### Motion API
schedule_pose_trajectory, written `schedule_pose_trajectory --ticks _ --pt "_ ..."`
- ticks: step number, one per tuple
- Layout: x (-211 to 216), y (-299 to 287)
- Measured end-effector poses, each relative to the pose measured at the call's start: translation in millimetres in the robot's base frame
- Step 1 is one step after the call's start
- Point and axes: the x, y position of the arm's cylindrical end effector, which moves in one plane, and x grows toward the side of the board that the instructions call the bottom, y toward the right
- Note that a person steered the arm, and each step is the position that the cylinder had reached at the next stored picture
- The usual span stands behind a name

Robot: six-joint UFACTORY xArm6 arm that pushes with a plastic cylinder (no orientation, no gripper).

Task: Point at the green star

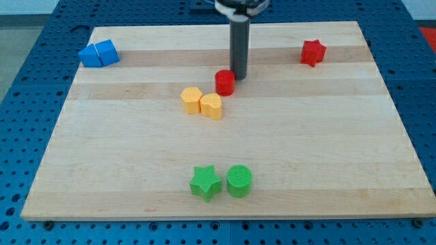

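The green star [205,182] lies near the view's bottom, at the middle of the board, with a green cylinder [239,181] touching or almost touching its right side. My tip [238,76] is far above them in the view, just to the right of a red cylinder [225,82] and close to it or touching it. The rod rises straight up from the tip to the view's top edge.
Two yellow blocks [202,103] sit side by side just below and left of the red cylinder. A red star [313,52] is at the top right. Two blue blocks [99,54] sit at the top left. The wooden board [340,170] ends in blue perforated table on all sides.
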Motion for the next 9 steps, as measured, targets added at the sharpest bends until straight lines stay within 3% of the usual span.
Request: schedule_pose_trajectory --ticks 2,3,4,6,7,9 --pt "59 11" --pt "81 56" --pt "132 47" --pt "208 165" --pt "249 125" --pt "249 -33"
